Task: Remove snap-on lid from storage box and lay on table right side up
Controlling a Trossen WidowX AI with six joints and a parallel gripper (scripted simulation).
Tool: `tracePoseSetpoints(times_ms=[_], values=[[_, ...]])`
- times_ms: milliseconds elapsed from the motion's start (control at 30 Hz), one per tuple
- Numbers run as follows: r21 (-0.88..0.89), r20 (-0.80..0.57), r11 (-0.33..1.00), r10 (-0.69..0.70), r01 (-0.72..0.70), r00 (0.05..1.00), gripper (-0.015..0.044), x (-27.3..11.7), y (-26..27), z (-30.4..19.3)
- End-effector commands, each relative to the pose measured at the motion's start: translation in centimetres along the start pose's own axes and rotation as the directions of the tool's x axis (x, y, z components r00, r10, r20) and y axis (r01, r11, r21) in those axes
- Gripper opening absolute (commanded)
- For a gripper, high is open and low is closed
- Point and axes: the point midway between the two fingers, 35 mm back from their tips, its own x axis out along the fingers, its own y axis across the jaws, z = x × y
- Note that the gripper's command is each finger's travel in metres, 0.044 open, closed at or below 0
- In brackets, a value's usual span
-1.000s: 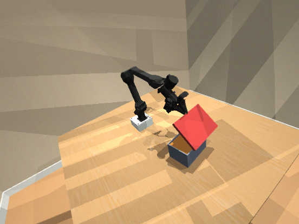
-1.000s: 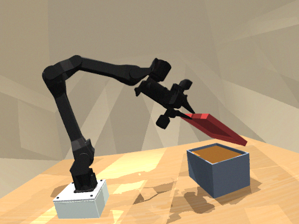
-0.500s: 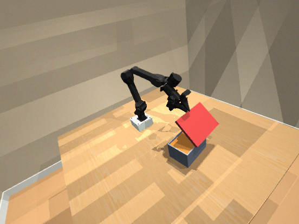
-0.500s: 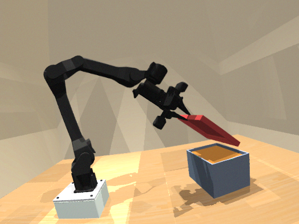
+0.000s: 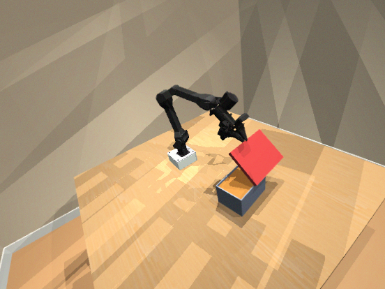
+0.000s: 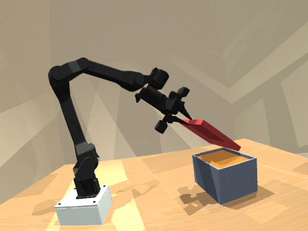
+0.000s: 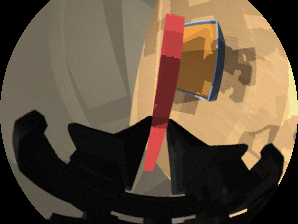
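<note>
The thin red, stiff-looking lid (image 5: pixel 258 157) (image 6: pixel 219 135) (image 7: pixel 167 75) hangs tilted above the open blue-grey box (image 5: pixel 229 200) (image 6: pixel 237 179) (image 7: pixel 219 65), its raised edge pinched in the black gripper (image 5: pixel 246 140) (image 6: pixel 190 121) (image 7: pixel 158 120). Probably light, it could pivot in that edge hold, a sensible place to grip. Its low end should pass the rim before descending; in the top view, the wooden table (image 5: pixel 157 216) (image 6: pixel 159 203) (image 7: pixel 205 127) offers room near left

table (image 5: pixel 139 223) (image 6: pixel 156 206) (image 7: pixel 235 125): wood-grained | box (image 5: pixel 229 200) (image 6: pixel 237 178) (image 7: pixel 219 65): matt | lid (image 5: pixel 258 157) (image 6: pixel 213 135) (image 7: pixel 167 75): smooth
</note>
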Motion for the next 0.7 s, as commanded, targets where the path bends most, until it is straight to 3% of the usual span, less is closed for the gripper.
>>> tracePoseSetpoints(times_ms=[0, 667], values=[[0.009, -0.003, 1.0, 0.026, -0.026, 1.0, 0.0, -0.5, 0.8, -1.0], [0.012, -0.006, 1.0, 0.025, -0.025, 1.0, 0.0, -1.0, 0.5, -4.9]])
